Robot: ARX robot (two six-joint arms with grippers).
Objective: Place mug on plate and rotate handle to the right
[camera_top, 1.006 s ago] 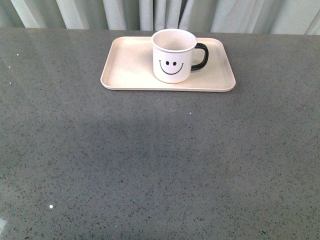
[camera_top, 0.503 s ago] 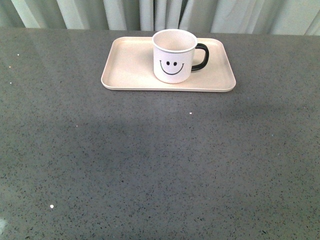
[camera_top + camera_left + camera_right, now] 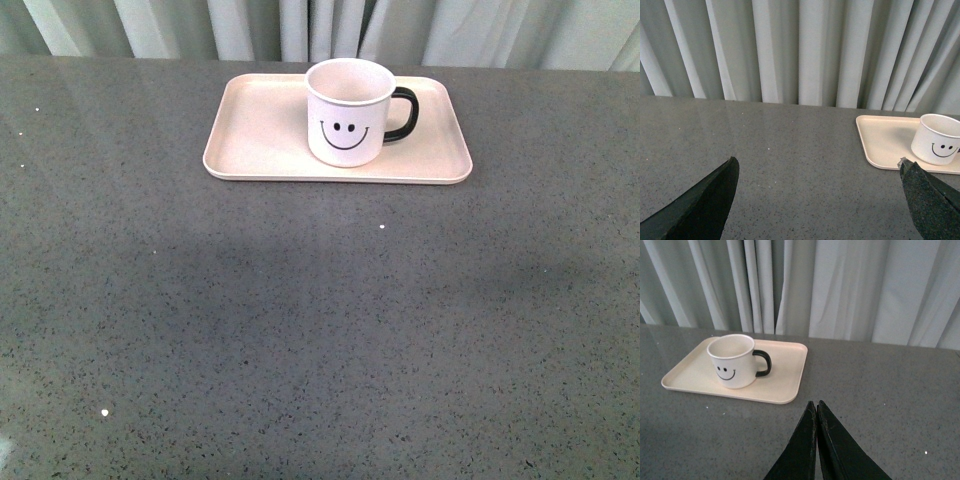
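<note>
Both hands off plate (image 3: 260, 125): left hand (image 3: 820, 200) spread, right hand (image 3: 816, 412) pressed together.

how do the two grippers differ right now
The left gripper is open, its fingers spread wide apart; the right gripper is shut, its fingers pressed together. In its own view, the left one's finger edges toward the mug and plate; the right one's tips stand clear of the plate. Both have dark fingers, hold nothing and sit over the grey table.

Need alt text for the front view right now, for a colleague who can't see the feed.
A white smiley-face mug stands upright on a pale pink tray at the far side of a grey speckled table, its black handle pointing right. No arm is in view.
</note>
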